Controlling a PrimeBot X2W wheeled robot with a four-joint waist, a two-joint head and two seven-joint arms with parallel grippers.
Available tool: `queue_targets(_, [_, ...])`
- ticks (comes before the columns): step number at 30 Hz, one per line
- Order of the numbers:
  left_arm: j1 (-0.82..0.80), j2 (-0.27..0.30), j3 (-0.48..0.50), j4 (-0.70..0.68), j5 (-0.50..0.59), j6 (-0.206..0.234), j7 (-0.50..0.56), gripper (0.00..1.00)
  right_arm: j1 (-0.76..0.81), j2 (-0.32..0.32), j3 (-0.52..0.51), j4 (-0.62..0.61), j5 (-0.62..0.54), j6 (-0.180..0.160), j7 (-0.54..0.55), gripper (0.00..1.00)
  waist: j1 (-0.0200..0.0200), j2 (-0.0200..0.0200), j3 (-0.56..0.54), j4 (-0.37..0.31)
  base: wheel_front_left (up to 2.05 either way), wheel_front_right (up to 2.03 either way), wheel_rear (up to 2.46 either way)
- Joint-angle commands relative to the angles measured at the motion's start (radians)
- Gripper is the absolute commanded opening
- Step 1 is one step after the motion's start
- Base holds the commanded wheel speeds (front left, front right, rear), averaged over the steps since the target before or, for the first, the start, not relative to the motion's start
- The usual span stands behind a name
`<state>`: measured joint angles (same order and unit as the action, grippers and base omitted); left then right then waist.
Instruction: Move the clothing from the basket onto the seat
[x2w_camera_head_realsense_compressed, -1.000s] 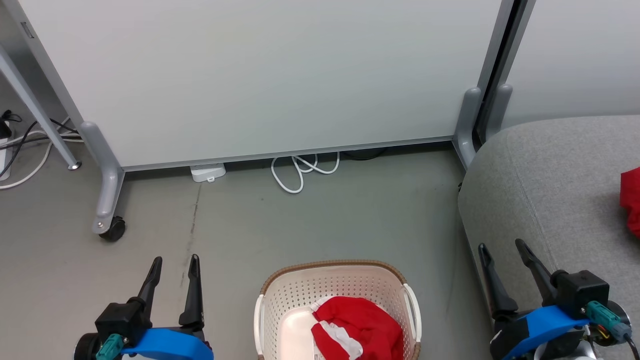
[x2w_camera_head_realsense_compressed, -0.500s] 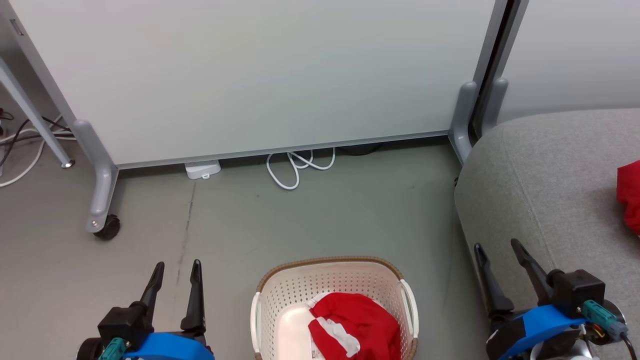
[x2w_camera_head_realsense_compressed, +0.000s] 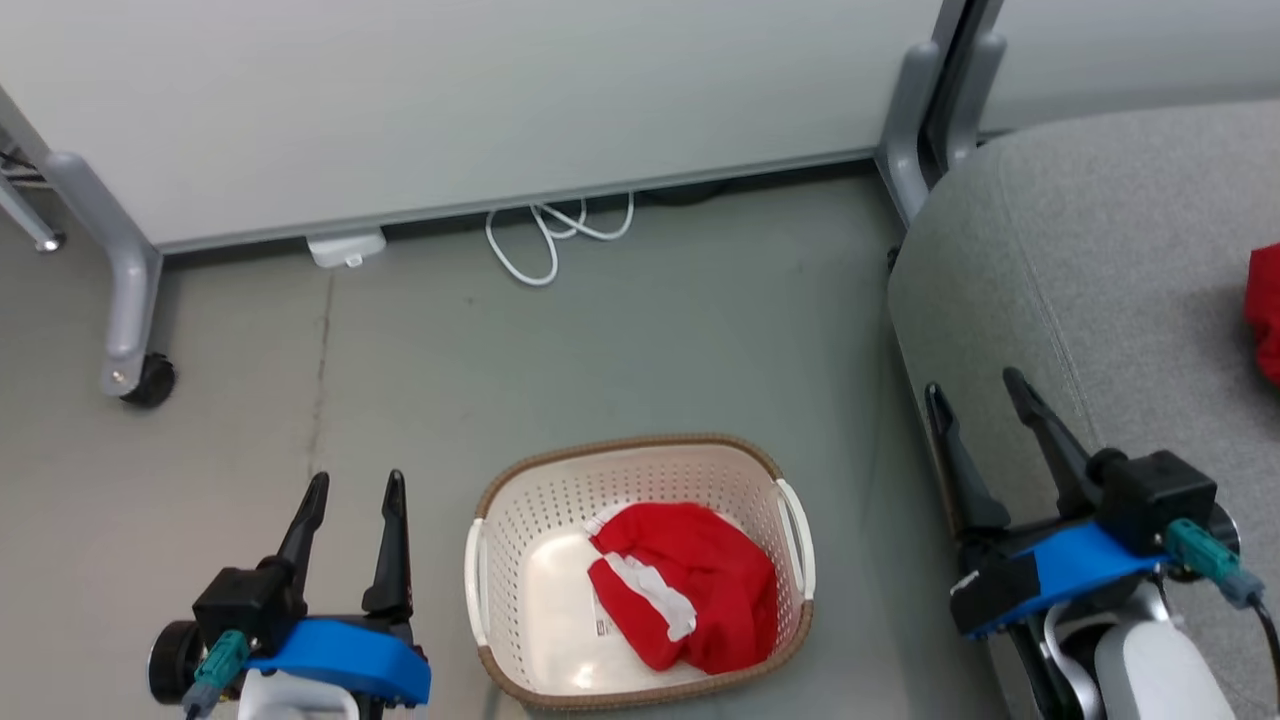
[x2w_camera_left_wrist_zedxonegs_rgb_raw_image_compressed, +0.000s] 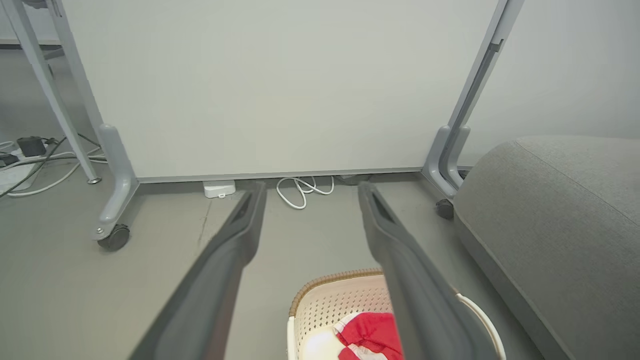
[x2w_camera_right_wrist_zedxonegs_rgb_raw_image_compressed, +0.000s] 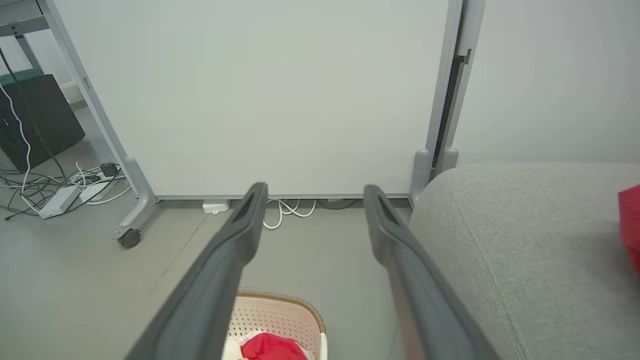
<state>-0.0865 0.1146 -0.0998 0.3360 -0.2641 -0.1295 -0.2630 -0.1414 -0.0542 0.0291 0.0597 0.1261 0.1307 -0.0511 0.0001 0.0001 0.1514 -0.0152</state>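
I see one red garment (x2w_camera_head_realsense_compressed: 690, 585) bunched up in the basket (x2w_camera_head_realsense_compressed: 620, 447), toward its R side. It has a white stripe across the front fold, and the label print is too small to read. The basket is cream and perforated w/ a brown rim, and it sits on the floor between my arms, just beside the grey seat (x2w_camera_head_realsense_compressed: 1100, 250). A second red piece (x2w_camera_head_realsense_compressed: 1265, 310) lies on the seat at the frame edge. L gripper (x2w_camera_head_realsense_compressed: 357, 480) is released w/ nothing between the fingers, hanging over bare floor left of the basket. R gripper (x2w_camera_head_realsense_compressed: 972, 383) is also released and empty, over the seat's left edge. Head cam gives the whole basket interior, while L wrist cam catches just its far part (x2w_camera_left_wrist_zedxonegs_rgb_raw_image_compressed: 340, 274). R wrist cam adds a power strip (x2w_camera_right_wrist_zedxonegs_rgb_raw_image_compressed: 60, 199) and a black box (x2w_camera_right_wrist_zedxonegs_rgb_raw_image_compressed: 35, 120) beyond the white panel (x2w_camera_right_wrist_zedxonegs_rgb_raw_image_compressed: 260, 90).
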Motion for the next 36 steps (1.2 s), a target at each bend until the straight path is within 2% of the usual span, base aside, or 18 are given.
queue_targets(1, [-0.037, 0.007, -0.007, 0.001, 0.005, -0.001, -0.003, 1.0, -0.04, -0.004, 0.005, -0.012, 0.007, 0.0, -0.008, 1.0, -0.0001, -0.0001, 0.115, -0.058, 0.0, 0.0, 0.0])
queue_targets(3, [-0.053, 0.012, -0.015, 0.005, 0.007, -0.001, -0.003, 1.0, -0.06, -0.005, 0.009, -0.018, 0.003, 0.0, -0.013, 1.0, -0.0001, -0.0001, 0.148, -0.072, 0.0, 0.0, 0.0])
queue_targets(10, [-0.191, 0.054, -0.088, 0.058, 0.002, -0.001, -0.003, 1.0, -0.2, -0.002, 0.034, -0.027, 0.012, 0.0, -0.061, 1.0, -0.0001, -0.0001, 0.365, -0.174, 0.0, 0.0, 0.0])
queue_targets(20, [-0.421, 0.105, -0.223, 0.258, -0.02, -0.001, -0.003, 1.0, -0.331, 0.004, 0.08, -0.019, 0.032, 0.0, -0.123, 1.0, -0.0001, -0.0001, 0.588, -0.293, 0.0, 0.0, 0.0])
queue_targets(28, [-0.562, 0.132, -0.381, 0.428, -0.066, -0.001, 0.024, 1.0, -0.378, 0.005, 0.125, 0.004, 0.077, 0.0, -0.163, 1.0, -0.0001, -0.0001, 0.686, -0.34, 0.0, 0.0, 0.0])
queue_targets(36, [-0.623, 0.124, -0.559, 0.489, -0.162, -0.001, 0.044, 1.0, -0.394, 0.005, 0.155, 0.041, 0.105, 0.0, -0.19, 1.0, -0.0001, -0.0001, 0.722, -0.352, 0.0, 0.0, 0.0])
